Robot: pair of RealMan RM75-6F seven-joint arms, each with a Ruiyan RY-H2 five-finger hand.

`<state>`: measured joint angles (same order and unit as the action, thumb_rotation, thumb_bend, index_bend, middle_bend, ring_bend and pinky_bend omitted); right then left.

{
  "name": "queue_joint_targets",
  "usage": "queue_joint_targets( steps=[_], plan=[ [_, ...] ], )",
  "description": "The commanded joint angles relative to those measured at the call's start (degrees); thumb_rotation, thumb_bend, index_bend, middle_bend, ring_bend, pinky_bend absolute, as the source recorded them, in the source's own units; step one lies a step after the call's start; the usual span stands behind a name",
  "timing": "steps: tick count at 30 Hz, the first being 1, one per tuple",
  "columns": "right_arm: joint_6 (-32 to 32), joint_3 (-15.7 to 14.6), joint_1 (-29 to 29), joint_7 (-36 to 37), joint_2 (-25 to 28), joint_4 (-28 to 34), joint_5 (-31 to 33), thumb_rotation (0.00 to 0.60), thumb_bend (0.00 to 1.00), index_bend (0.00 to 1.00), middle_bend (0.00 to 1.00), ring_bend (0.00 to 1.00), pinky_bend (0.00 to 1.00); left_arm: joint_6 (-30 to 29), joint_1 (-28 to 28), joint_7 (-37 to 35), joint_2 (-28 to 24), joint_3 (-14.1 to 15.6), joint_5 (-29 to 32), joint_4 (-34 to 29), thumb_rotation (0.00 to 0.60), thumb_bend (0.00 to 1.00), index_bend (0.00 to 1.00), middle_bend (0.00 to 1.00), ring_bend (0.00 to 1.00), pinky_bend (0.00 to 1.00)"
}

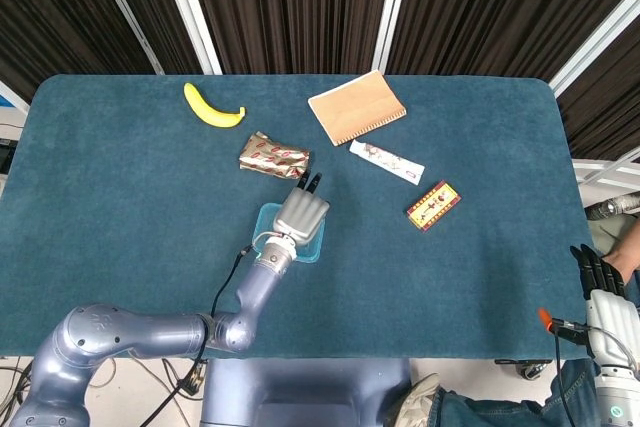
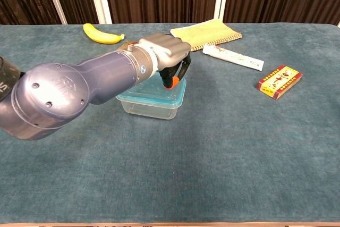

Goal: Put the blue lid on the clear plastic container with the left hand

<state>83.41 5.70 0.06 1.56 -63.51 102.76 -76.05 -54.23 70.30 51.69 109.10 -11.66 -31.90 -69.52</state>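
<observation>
The clear plastic container [image 2: 150, 108] stands mid-table with the blue lid [image 2: 143, 92] lying flat on top of it. My left hand [image 2: 164, 52] hovers over the lid's far right corner, fingers curled down. Its thumb and a finger close in a loop onto the lid's edge, the orange tip touching the lid. In the head view the left hand [image 1: 299, 213] covers most of the lid [image 1: 313, 249]. My right hand [image 1: 602, 292] hangs off the table's near right corner, fingers straight, holding nothing.
A banana [image 1: 212, 108] lies far left, a patterned packet [image 1: 273, 156] just beyond the container. A tan notebook [image 1: 356, 107], a white tube [image 1: 386, 162] and a small red box [image 1: 433, 205] lie to the right.
</observation>
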Motion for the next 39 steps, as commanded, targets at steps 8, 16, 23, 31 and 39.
queue_joint_targets(
  steps=[8, 16, 23, 31, 39],
  plan=[
    [0.2, -0.1, 0.0, -0.2, 0.0, 0.1, -0.2, 0.600, 0.27, 0.02, 0.00, 0.00, 0.00, -0.7, -0.3, 2.4, 0.2, 0.2, 0.6, -0.8, 0.600, 0.48, 0.56, 0.53, 0.02, 0.00],
    [0.1, -0.1, 0.0, -0.4, 0.0, 0.1, -0.2, 0.600, 0.27, 0.02, 0.00, 0.00, 0.00, -3.2, -0.7, 3.6, -1.7, -0.7, 0.4, -4.9, 0.600, 0.48, 0.55, 0.53, 0.02, 0.00],
    [0.0, -0.1, 0.0, -0.6, 0.0, 0.1, 0.1, 0.600, 0.27, 0.02, 0.00, 0.00, 0.00, -5.4, -1.7, 3.7, -4.1, -0.5, -1.3, -9.6, 0.600, 0.48, 0.55, 0.52, 0.02, 0.00],
    [0.1, -0.2, 0.0, -1.0, -0.2, 0.0, -0.1, 0.600, 0.27, 0.02, 0.00, 0.00, 0.00, -8.7, -3.4, 2.8, -6.8, 0.7, -6.2, -15.6, 0.600, 0.48, 0.55, 0.52, 0.02, 0.00],
    [0.1, -0.2, 0.0, -1.1, -0.2, 0.1, 0.1, 0.600, 0.27, 0.02, 0.00, 0.00, 0.00, -11.0, -5.7, 2.7, -9.7, 3.0, -9.4, -21.4, 0.600, 0.48, 0.56, 0.52, 0.02, 0.00]
  ],
)
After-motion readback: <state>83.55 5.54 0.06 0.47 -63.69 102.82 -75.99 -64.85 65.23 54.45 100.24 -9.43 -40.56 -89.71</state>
